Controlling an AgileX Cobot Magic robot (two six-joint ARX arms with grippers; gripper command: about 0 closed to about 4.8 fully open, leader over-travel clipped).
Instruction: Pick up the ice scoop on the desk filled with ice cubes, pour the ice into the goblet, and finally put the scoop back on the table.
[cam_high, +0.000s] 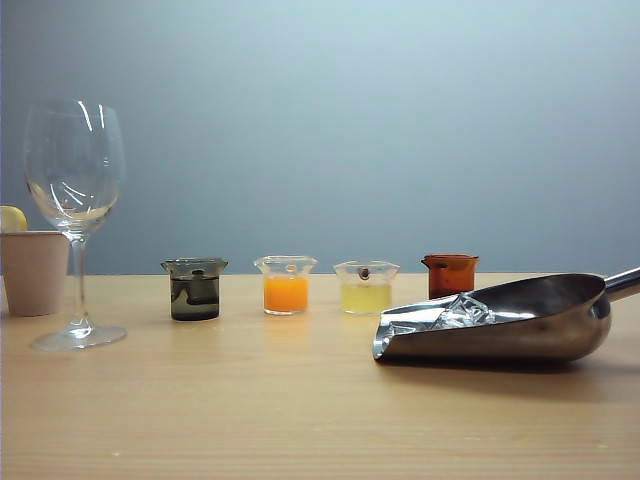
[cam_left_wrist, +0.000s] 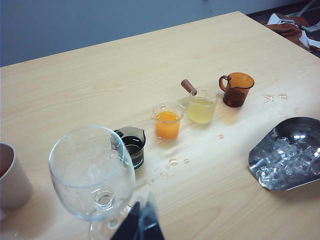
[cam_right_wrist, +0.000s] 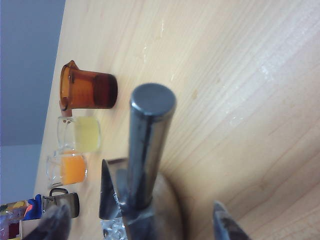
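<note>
Far left of the exterior view stands a beige paper cup (cam_high: 34, 272), then the goblet (cam_high: 74, 222), upright on the surface (cam_high: 300, 400) and empty as far as can be seen. Next a row of small beakers: dark (cam_high: 195, 289), orange (cam_high: 286, 284), pale yellow (cam_high: 366, 287), amber (cam_high: 450, 274). At right lies the ice scoop (cam_high: 500, 318), resting on the surface w/ ice cubes (cam_high: 462, 312) in its trough, mouth toward the goblet, rod handle running off to the right.

Left end effector (cam_left_wrist: 140, 225) hangs well above the table (only dark fingertips show; can't tell if it's released or clenched).

Right end effector (cam_right_wrist: 140, 220) sits directly behind the scoop's handle end (cam_right_wrist: 150, 140), fingers spread wide either side, grasping nothing. The handle's long axis points straight back at it, so the right arm is clearly nearer; pickup likely needs it to advance along that axis and clamp.
</note>
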